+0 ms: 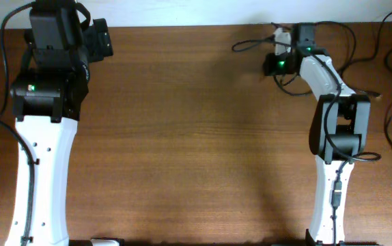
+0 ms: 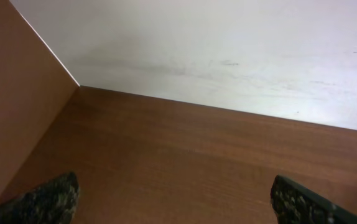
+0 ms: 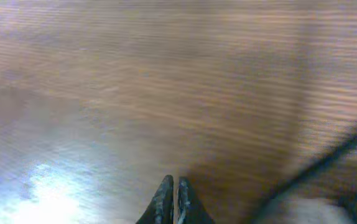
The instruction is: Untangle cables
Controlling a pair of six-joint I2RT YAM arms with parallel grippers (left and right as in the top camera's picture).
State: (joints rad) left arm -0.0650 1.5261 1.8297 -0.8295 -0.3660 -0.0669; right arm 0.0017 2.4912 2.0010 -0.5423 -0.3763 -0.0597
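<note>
Where cables loop, right end effector sits closed.

Brown wood-grain table, overhead cam: thin black cables lie looped near the far edge, R of centre, w/ more black loops sprawled along the R edge. On my L wrist feed the tabletop meets a white wall at the far edge and a brown side panel at L. My R wrist feed is blurred; I make out wood grain, glare and one dark cord crossing the lower R.
</note>
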